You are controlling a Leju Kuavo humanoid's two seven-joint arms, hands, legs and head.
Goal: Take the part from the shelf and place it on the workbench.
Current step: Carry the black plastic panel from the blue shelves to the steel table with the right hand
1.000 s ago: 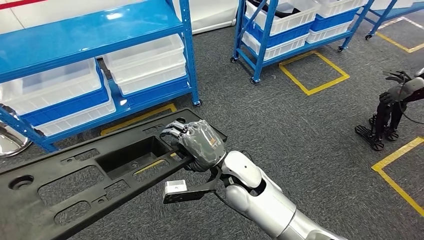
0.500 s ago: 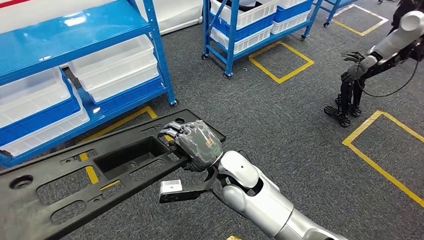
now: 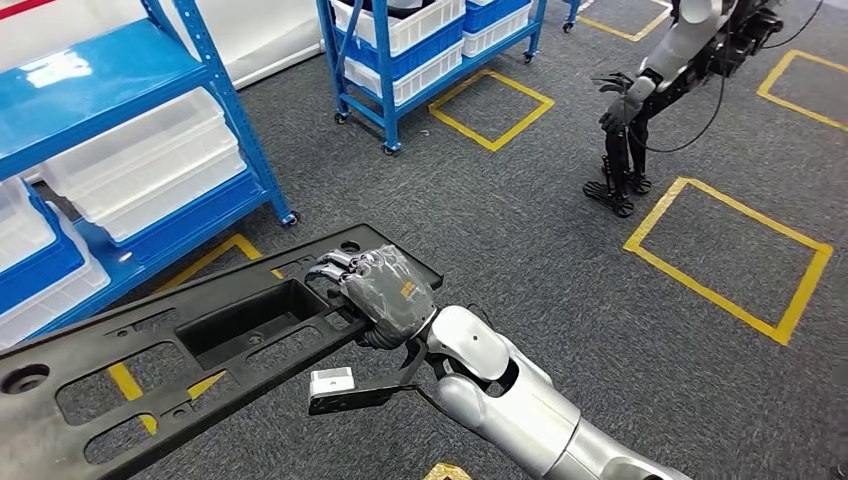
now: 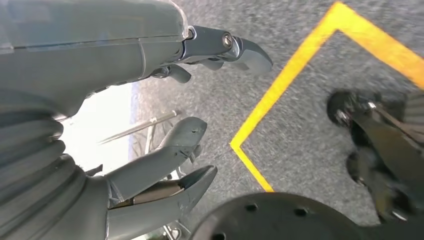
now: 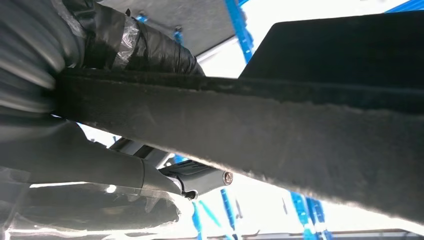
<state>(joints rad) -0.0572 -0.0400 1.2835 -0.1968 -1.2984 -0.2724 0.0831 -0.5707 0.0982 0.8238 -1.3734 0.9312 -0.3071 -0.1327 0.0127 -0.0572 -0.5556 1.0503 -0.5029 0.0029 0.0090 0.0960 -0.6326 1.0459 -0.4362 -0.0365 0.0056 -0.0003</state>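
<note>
Part [image 3: 190, 340] off the shelf [image 3: 120, 150], carried above floor. Right hand [image 3: 385, 295] fingers [image 3: 335, 268] wrapped over its edge, rest stretching away from them. Left hand [image 4: 150, 125] fingers spread, holding nothing. Desk unseen; placing remains.

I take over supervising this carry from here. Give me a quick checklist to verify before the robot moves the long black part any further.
1. Right hand grips the long black part at its edge beside a cut-out: ok.
2. Left hand helping with the load: not ok; its fingers are apart and hold nothing above the grey carpet.
3. Part level: not ok; it slopes down towards its far end in the head view.
4. Clearance from the blue shelf: ok for now; the part is off it, though the far end is close.
5. The other robot stands well off: ok.
6. Workbench as drop spot: cannot tell.
</note>
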